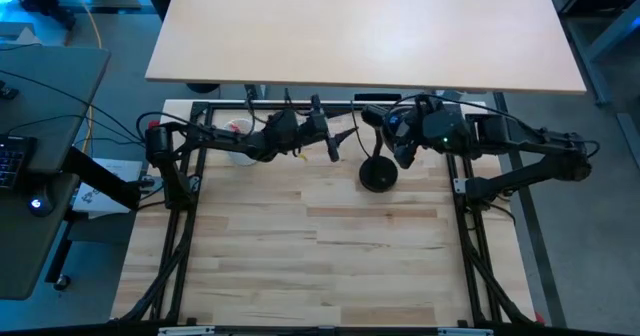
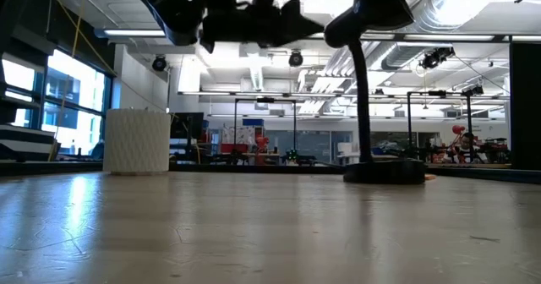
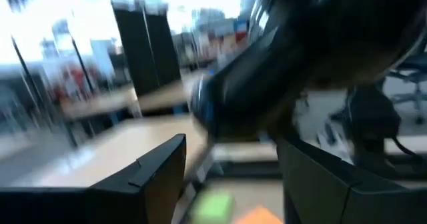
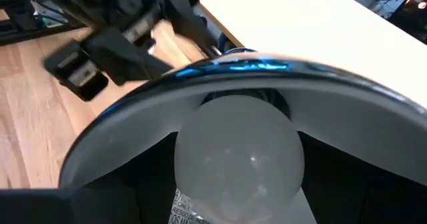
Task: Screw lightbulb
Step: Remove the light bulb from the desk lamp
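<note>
The white frosted lightbulb [image 4: 233, 151] shows only in the right wrist view, where it fills the gap between the fingers of my right gripper [image 4: 233, 207]. Just beyond it arcs the shiny rim of the black desk lamp's shade [image 4: 233, 67]. From above, my right gripper [image 1: 402, 144] hovers at the lamp's head, over the round lamp base [image 1: 378, 174] that stands on the table. My left gripper [image 1: 333, 148] hangs open and empty in the air left of the lamp, its two fingers well apart in its wrist view [image 3: 230, 177]. My right gripper has the lightbulb between its two fingers [image 4: 373, 197], which stand on opposite sides of its round globe. The round end points back toward the wrist, the base into the lamp's shade. The bulb is well above the table. The pads themselves are hidden by the bulb.
A white ribbed cup [image 1: 240, 141] stands at the table's far left, also in the low view [image 2: 137, 140]. The lamp's stem [image 2: 363, 90] rises from its base [image 2: 385, 172]. A second, lighter table [image 1: 360, 26] lies beyond the far edge. The near table boards [image 1: 320, 256] are bare.
</note>
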